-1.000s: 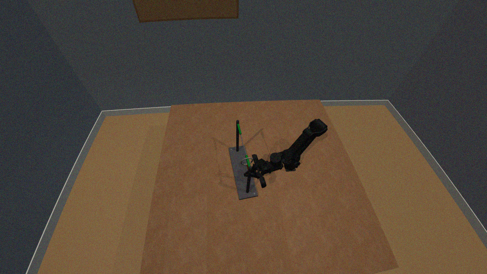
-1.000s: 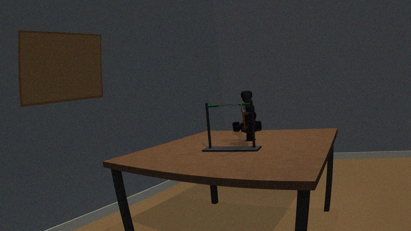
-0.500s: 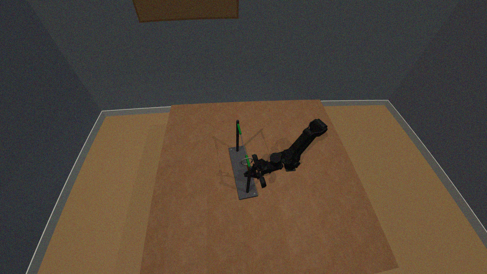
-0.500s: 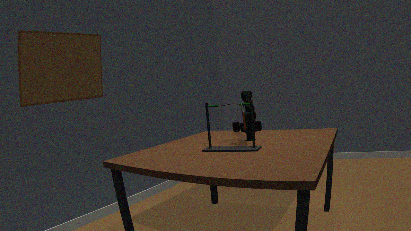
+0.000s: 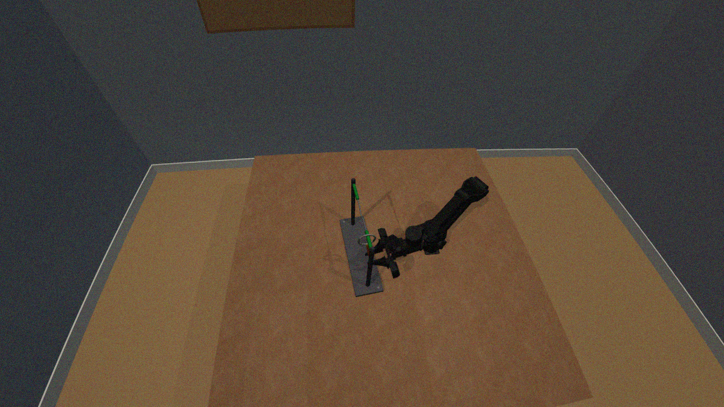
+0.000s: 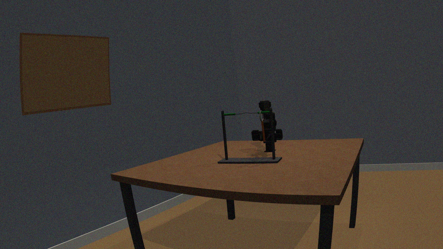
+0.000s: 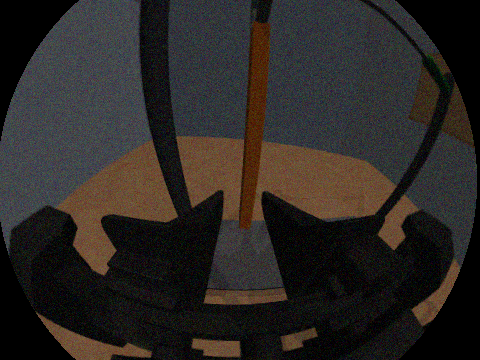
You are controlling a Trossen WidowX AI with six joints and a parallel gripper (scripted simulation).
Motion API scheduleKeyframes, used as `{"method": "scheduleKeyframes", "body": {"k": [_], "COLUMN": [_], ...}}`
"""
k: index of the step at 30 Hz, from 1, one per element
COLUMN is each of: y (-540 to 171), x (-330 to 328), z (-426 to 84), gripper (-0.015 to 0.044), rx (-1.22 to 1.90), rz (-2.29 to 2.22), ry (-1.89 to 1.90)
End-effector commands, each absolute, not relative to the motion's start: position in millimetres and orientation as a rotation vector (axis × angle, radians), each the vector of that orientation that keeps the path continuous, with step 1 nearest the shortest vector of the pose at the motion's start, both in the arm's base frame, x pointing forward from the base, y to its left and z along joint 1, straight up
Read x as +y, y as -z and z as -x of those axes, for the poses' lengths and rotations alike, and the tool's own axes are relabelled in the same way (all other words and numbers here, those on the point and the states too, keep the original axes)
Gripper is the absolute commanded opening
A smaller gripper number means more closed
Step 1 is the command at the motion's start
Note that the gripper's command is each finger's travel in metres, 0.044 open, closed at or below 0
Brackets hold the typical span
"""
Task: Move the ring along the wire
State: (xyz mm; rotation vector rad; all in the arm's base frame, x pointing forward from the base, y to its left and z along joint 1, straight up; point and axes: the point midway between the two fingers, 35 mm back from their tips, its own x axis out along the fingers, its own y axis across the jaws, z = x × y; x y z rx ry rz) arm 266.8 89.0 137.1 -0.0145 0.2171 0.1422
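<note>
The metal ring point(image 5: 358, 240) point(image 6: 260, 116) hangs on the near green part point(image 5: 369, 240) point(image 6: 266, 111), around the wire. Its orange handle point(image 6: 263, 131) point(image 7: 255, 125) points down. My gripper point(image 5: 370, 257) point(image 6: 268, 136) point(image 7: 242, 196) is open. The handle's lower end stands between the fingertips with a gap on both sides in the wrist view. The near post point(image 5: 369, 276) point(image 6: 273, 148) point(image 7: 156, 65) is close beside the fingers. The other green part point(image 5: 356, 191) point(image 6: 229, 114) point(image 7: 436, 72) is at the far post point(image 5: 352, 208) point(image 6: 225, 139). The ring's top is out of the wrist view.
The thin grey wire point(image 5: 362, 214) point(image 6: 246, 112) runs between the two green parts, above the gripper. Both posts rise from a grey base plate point(image 5: 352, 252) point(image 6: 247, 160) on the brown table point(image 5: 304, 324) point(image 6: 294, 179). A brown board point(image 5: 278, 12) point(image 6: 64, 72) hangs on the wall.
</note>
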Motion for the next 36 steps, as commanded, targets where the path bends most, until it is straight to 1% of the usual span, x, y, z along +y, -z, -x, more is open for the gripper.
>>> {"method": "scheduleKeyframes", "body": {"k": [1,21,36], "y": [-138,-142,-142], "x": [88,82,81], "z": [-260,-232,-231], "gripper": [0.016,0.016,0.016], "rx": [0.219,0.22,0.22], "rz": [0.009,0.006,0.006], "ry": [-0.138,-0.135,-0.135]}}
